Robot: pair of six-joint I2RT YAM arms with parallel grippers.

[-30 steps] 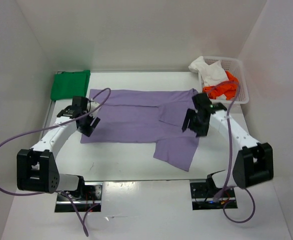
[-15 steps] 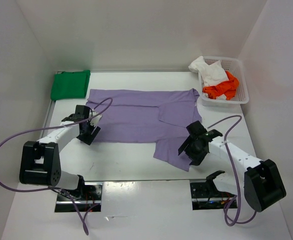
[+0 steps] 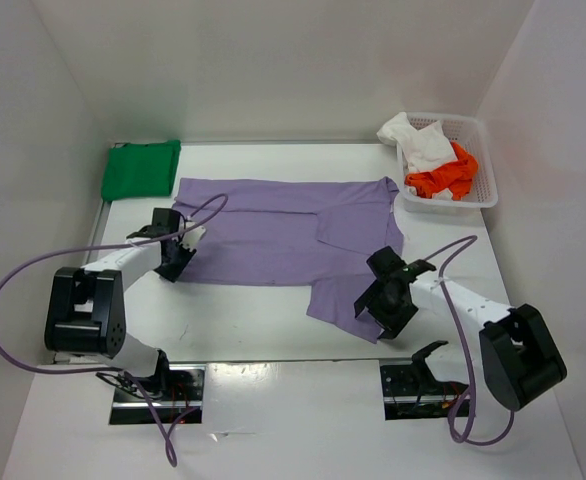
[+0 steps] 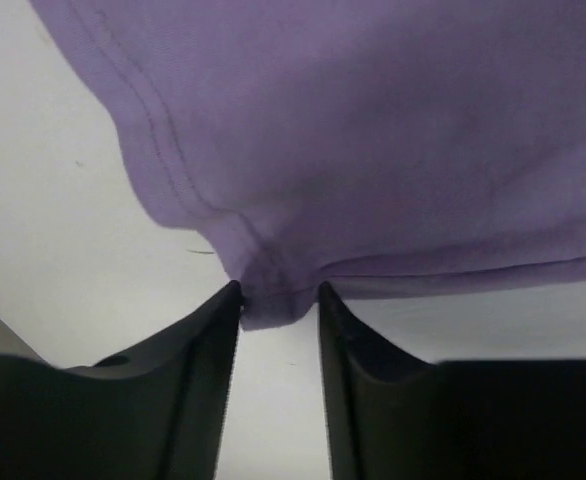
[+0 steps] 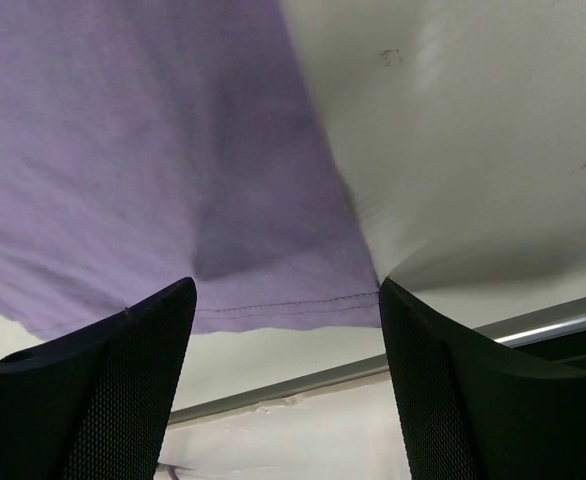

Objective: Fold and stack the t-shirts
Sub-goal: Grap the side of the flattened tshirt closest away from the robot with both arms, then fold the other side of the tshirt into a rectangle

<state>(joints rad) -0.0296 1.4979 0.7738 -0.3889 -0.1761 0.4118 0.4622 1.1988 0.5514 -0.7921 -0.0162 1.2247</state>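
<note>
Spreading flat across the counter (image 3: 253, 315), the lavender t-shirt (image 3: 273, 235) has one flap trailing toward the near edge, laid out for folding, I'd say. The green t-shirt (image 3: 140, 168) sits folded at the far left corner, likely the start of the stack. The white t-shirt (image 3: 418, 140) and orange-red t-shirt (image 3: 443, 178) wait crumpled in the basket (image 3: 485, 150). The left claw (image 4: 278, 300) is nearly closed, about to pinch the lavender near-left corner, cloth bunched between its tips. The right claw (image 5: 285, 300) gapes wide, straddling the flap's hem and gripping nothing.

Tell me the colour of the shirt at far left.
Green t-shirt, clearest in top external view.
</note>
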